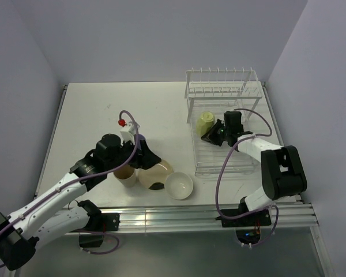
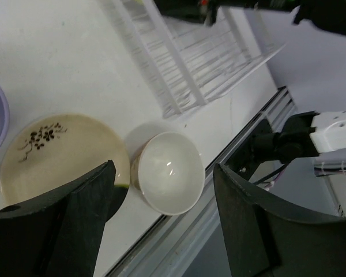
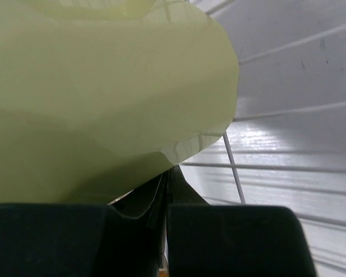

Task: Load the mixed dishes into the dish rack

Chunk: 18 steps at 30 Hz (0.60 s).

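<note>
Over rack (image 1: 226, 163) grid | pinching mug (image 1: 206, 121) with right gripper (image 1: 215, 132) to set it down | holding left gripper (image 2: 161, 199) spread above bowl (image 2: 168, 168) for pickup

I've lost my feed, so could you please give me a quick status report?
Left tool open over bowl and plate. Right tool shut on mug at rack; contact unclear. Nothing seen blocking it.
</note>
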Each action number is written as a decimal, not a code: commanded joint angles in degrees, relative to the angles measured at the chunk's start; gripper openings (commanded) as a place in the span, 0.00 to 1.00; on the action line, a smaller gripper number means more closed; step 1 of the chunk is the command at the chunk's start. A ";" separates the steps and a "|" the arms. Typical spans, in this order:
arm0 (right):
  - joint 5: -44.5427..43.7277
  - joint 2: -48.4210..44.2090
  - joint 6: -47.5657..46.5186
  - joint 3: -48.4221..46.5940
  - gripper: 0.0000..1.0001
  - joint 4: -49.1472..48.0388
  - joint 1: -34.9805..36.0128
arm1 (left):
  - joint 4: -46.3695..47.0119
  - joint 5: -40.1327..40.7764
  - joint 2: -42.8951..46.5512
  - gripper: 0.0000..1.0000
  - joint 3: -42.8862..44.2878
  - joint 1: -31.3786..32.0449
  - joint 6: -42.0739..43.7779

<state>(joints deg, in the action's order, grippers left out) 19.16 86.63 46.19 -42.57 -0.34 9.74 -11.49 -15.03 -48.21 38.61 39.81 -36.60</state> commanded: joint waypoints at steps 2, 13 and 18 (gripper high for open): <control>0.44 1.35 1.00 -3.49 0.00 -4.40 -0.51 | -3.54 2.18 -4.17 0.74 2.17 1.23 1.62; 1.32 5.39 1.53 -7.00 0.00 -5.37 -1.04 | -4.78 3.34 -11.38 0.75 4.01 3.95 1.53; 2.20 7.23 1.70 -8.14 0.00 -5.81 -1.56 | -4.07 4.13 -15.50 0.75 4.81 5.98 1.27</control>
<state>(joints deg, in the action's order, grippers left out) 20.71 92.84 47.62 -48.03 -3.79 8.88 -16.21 -12.14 -62.00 40.58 44.53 -36.05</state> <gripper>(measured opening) 0.007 0.746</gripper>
